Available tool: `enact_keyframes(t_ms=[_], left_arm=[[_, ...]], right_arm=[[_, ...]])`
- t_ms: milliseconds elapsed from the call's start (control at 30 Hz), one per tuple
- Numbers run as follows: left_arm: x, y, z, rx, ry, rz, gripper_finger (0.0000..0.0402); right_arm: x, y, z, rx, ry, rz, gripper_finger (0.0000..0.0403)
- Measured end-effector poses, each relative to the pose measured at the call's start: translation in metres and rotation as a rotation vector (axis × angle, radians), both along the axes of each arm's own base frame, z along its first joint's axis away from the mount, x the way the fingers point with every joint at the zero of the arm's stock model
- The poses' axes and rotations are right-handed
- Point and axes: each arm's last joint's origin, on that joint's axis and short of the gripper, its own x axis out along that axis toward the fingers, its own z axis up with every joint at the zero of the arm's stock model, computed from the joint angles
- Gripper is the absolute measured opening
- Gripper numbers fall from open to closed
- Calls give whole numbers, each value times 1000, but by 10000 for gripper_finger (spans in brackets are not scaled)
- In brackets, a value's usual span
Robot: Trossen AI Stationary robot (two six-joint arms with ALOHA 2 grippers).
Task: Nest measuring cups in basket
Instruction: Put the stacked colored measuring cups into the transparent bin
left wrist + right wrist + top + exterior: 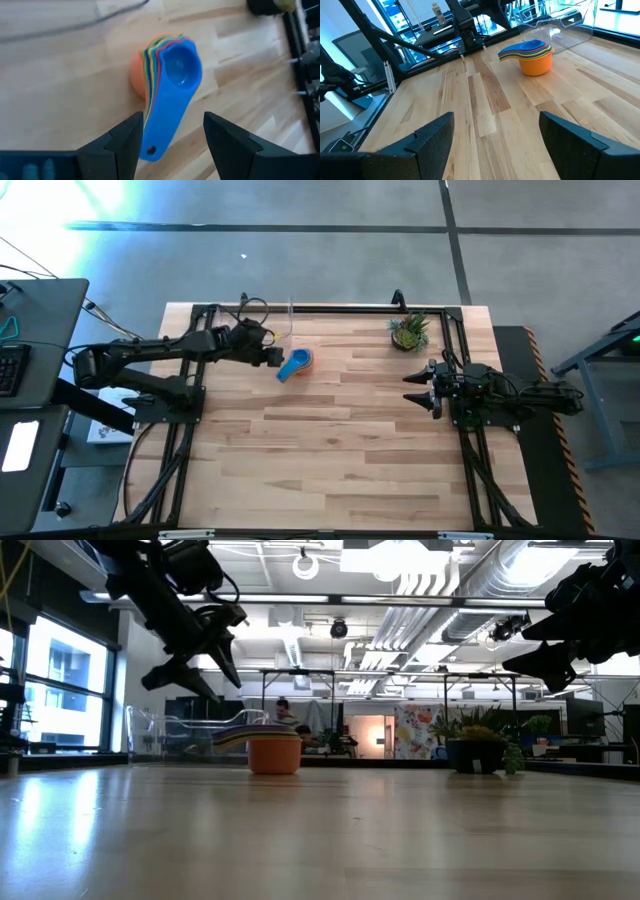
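Note:
The measuring cups stand nested in one stack on the table's far left part, the orange one outermost at the bottom and the blue one on top, their flat handles fanned out together. My left gripper is open and hovers above the handles, one finger on either side of the blue handle, touching nothing; in the low view it hangs clear above the stack. The clear basket sits behind the stack near the far edge. My right gripper waits open above the table's right side.
A small potted green plant stands near the far right corner. Dark frame rails run along the table's left and right sides. Bare wood spreads across the middle and near part. A person shows far behind the table.

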Motion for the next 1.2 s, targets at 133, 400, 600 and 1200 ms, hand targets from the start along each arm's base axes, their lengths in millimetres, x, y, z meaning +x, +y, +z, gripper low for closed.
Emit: enact_keyframes(t_ms=[133,400,600,1200], left_arm=[[2,-10,-2,-54,12,9,198],[2,-18,0,-42,65,-48,198],[15,-12,17,-25,193,-116,198],[70,9,27,14,386,-308,199]], right_arm=[[0,0,0,0,0,0,284],[0,0,0,0,0,0,284],[0,0,0,0,0,0,284],[0,0,0,0,0,0,284]])
